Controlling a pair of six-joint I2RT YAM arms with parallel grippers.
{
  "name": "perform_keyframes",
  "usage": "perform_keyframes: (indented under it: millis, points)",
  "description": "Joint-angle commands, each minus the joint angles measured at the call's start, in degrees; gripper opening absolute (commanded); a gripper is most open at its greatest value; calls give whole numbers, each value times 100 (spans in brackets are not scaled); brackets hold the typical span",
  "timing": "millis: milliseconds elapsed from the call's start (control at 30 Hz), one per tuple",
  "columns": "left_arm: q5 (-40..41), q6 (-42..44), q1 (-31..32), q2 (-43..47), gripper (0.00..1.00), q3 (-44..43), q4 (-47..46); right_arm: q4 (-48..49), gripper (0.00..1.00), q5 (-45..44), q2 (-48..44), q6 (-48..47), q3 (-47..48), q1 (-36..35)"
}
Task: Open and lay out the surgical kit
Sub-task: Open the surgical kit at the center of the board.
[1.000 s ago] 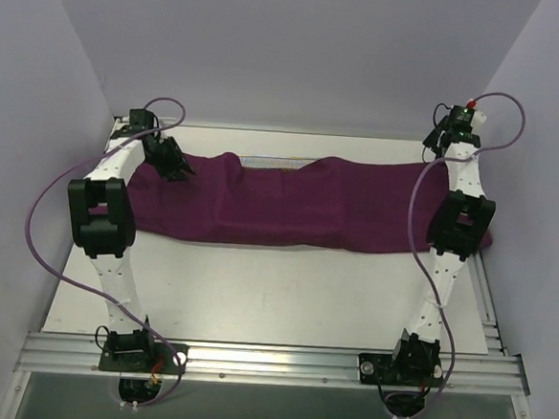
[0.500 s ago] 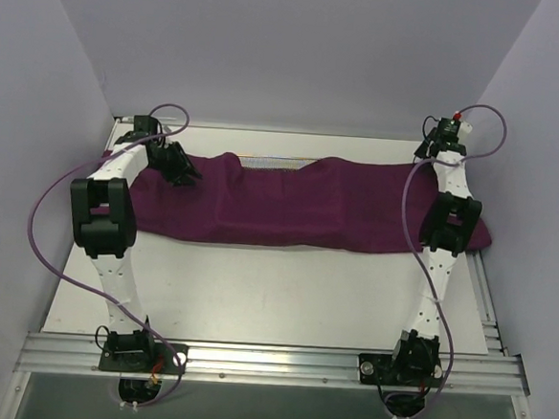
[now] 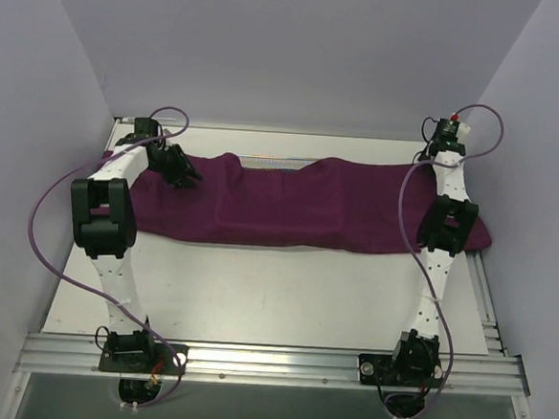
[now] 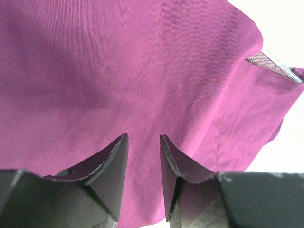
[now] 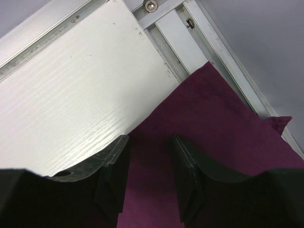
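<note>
We are poising the left gripper (image 4: 144, 140) and right gripper (image 5: 150, 140), jaws apart, over the cloth wrap (image 3: 289, 205). It is apparently covering the tray (image 4: 268, 63).

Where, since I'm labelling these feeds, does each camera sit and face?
Top external: above, behind the bases, looking down at the purple cloth; both arms show.
Left wrist: on that arm, close over the cloth; left pincer shows.
Right wrist: over the cloth's end and table; right pincer shows.
Shared: mesh tray edge, top and left wrist.
</note>
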State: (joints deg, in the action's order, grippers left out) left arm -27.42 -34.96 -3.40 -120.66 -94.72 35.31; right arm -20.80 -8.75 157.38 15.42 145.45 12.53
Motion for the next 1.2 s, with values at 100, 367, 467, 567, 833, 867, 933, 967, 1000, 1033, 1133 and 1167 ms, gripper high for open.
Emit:
perform_keyframes:
  millis: [100, 367, 467, 567, 833, 867, 933, 967, 1000, 1033, 1133, 1167]
  points:
    - [-220, -55, -20, 271, 42, -3, -253, -1032, 34, -241, 258, -206, -245, -67]
    - [-264, -11, -99, 342, 42, 67, -244, -962, 21, -311, 311, -189, 18, -199]
    - [-325, -46, -108, 359, 42, 15, -165, -760, 10, -337, 171, -22, 168, -190]
    - [-159, 33, -108, 412, 42, -82, 115, -584, 0, -355, -224, 223, 186, -173]
    - [745, 340, -293, 763, 42, -204, 1046, -864, 0, 154, -1735, 1146, -287, -155]
    - [834, 384, -319, 789, 42, -275, 1153, -934, 0, 250, -2146, 1278, -663, -146]
    - [975, 394, -398, 921, 43, -354, 1320, -1189, 0, 409, -2535, 1568, -1034, -120]
    - [993, 367, -425, 974, 43, -337, 1329, -1268, 0, 436, -2928, 1630, -1210, -111]
    - [993, 324, -460, 1035, 43, -328, 1364, -1382, 0, 497, -3133, 1666, -1629, -120]
    - [984, 306, -521, 1053, 43, -354, 1478, -1496, 0, 532, -3300, 1744, -1816, -111]
    - [853, 253, -644, 1123, 45, -381, 1733, -2041, 0, 646, -4020, 1964, -2710, -93]
    - [791, 244, -671, 1159, 45, -311, 1760, -2138, 0, 699, -4440, 2087, -3002, -93]
